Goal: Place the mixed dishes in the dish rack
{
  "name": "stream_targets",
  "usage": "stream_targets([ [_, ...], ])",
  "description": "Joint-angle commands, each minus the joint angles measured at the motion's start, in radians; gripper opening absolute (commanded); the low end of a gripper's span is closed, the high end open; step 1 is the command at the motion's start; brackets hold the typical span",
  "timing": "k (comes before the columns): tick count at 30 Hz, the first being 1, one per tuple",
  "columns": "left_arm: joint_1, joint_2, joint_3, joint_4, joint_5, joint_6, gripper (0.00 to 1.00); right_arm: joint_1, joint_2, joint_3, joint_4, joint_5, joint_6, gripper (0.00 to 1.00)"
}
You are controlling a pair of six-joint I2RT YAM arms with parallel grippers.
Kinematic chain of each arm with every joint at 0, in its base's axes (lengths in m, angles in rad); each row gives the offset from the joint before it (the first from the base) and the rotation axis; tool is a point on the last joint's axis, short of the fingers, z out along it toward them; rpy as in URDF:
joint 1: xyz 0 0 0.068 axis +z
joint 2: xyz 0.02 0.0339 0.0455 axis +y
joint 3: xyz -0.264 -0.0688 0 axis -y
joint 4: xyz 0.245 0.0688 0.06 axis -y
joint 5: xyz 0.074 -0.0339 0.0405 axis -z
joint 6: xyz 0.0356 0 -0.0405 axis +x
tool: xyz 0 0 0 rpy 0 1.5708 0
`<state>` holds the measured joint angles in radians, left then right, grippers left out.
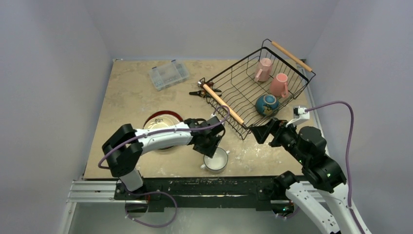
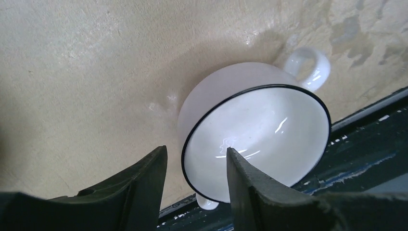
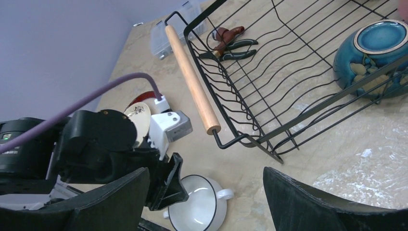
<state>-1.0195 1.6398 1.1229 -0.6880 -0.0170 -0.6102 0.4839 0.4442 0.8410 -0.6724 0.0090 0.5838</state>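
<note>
The white two-handled cup [image 1: 215,160] [image 2: 260,139] [image 3: 195,209] stands near the table's front edge. My left gripper [image 1: 213,146] [image 2: 196,150] straddles its rim, one finger inside the cup and one outside. A gap shows between the outer finger and the cup wall. The dish rack [image 1: 223,103] [image 3: 192,79] holds two pink mugs [image 1: 264,69] [image 1: 279,85] and the blue bowl [image 1: 267,105] [image 3: 377,53]. The red-rimmed plate [image 1: 160,118] [image 3: 144,97] lies under my left arm, with the cream plate [image 3: 138,115] on it. My right gripper [image 1: 258,132] [image 3: 206,171] hovers open and empty by the rack's near corner.
A clear compartment box [image 1: 169,74] [image 3: 173,29] sits at the back left. A small black-and-red hand tool [image 1: 200,90] [image 3: 231,41] lies just outside the rack's left end. The black front rail [image 1: 195,185] runs just in front of the cup.
</note>
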Motion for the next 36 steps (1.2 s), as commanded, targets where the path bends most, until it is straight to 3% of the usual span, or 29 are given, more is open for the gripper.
stream_targets([
  [1, -0.034, 0.076, 0.068, -0.048, -0.095, 0.033, 0.47, -0.001, -0.021, 0.023, -0.021, 0.018, 0.011, 0.88],
  [7, -0.089, 0.145, 0.116, -0.084, -0.178, 0.031, 0.33, -0.001, -0.013, 0.02, -0.037, 0.03, 0.02, 0.88],
  [12, -0.095, 0.124, 0.116, -0.123, -0.226, 0.017, 0.0, -0.001, 0.012, 0.002, -0.022, 0.022, 0.033, 0.88],
  [16, -0.094, -0.011, 0.043, -0.109, -0.236, 0.0, 0.0, -0.001, 0.042, -0.011, -0.011, 0.012, 0.04, 0.88],
  [20, -0.084, -0.223, -0.07, -0.039, -0.145, -0.05, 0.0, -0.001, 0.054, -0.022, 0.005, 0.006, 0.044, 0.88],
  [25, -0.013, -0.525, -0.274, 0.2, 0.137, -0.18, 0.0, -0.002, 0.079, -0.047, 0.055, -0.017, 0.055, 0.88],
  [30, 0.089, -0.732, -0.494, 0.497, 0.406, -0.372, 0.0, -0.002, 0.125, -0.074, 0.148, -0.134, 0.061, 0.88],
  [36, 0.142, -0.887, -0.607, 0.748, 0.513, -0.546, 0.0, -0.001, 0.147, -0.136, 0.367, -0.408, 0.111, 0.89],
])
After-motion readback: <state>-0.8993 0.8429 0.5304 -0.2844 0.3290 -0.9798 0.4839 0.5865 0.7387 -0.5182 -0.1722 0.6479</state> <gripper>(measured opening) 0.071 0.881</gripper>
